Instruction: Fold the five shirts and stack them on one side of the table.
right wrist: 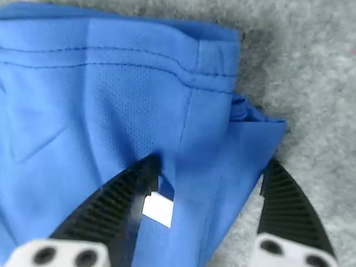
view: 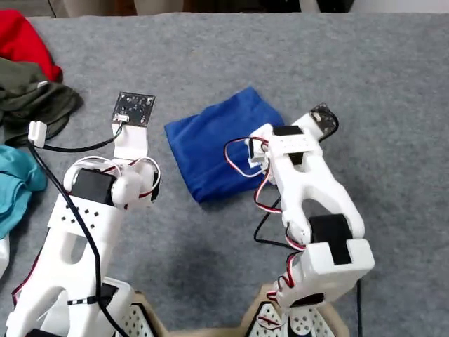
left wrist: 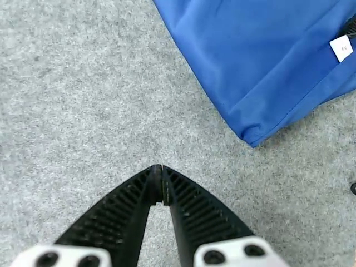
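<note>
Stage: we judge it early | blue shirt (view: 221, 144) folded, its edge under the released, empty right hand (right wrist: 211, 166), just beside the clenched, empty left hand (left wrist: 157, 184) | red shirt (view: 24, 38), green shirt (view: 31, 98), teal shirt (view: 17, 186) heaped beyond the left hand, unfolded | no stack begun.

white tag (left wrist: 341, 49) on blue shirt (left wrist: 267, 55), print unreadable — too small

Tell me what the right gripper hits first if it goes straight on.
Most likely the blue shirt: the open right gripper sits over its edge, though how near is unclear.
</note>
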Available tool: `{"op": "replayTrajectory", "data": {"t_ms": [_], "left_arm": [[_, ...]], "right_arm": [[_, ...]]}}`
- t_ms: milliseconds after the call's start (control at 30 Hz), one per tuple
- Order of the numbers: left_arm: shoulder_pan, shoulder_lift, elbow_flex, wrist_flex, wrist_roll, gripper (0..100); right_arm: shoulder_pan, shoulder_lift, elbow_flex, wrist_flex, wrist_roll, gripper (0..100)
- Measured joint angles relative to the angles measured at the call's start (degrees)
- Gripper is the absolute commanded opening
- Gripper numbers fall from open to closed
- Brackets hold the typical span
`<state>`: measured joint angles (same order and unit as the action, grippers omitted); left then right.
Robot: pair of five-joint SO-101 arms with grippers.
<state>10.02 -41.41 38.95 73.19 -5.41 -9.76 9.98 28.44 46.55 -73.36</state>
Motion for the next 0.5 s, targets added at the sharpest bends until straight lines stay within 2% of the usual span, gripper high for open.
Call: {"op": "replayTrajectory", "data": {"t_ms": [133,333,500], "left_arm": [[0.0,0.0,0.0,0.0,0.0,2],[0.0,0.0,0.0,0.0,0.0,2],[0.0,0.0,0.0,0.0,0.0,2]], "right_arm": [[0.0,0.2,0.0,0.0,0.0,27.3],[2.7,0.2,0.3,0.4,-0.2,2.7],[5.9,1.0,0.7,1.1,1.1,3.0]]}}
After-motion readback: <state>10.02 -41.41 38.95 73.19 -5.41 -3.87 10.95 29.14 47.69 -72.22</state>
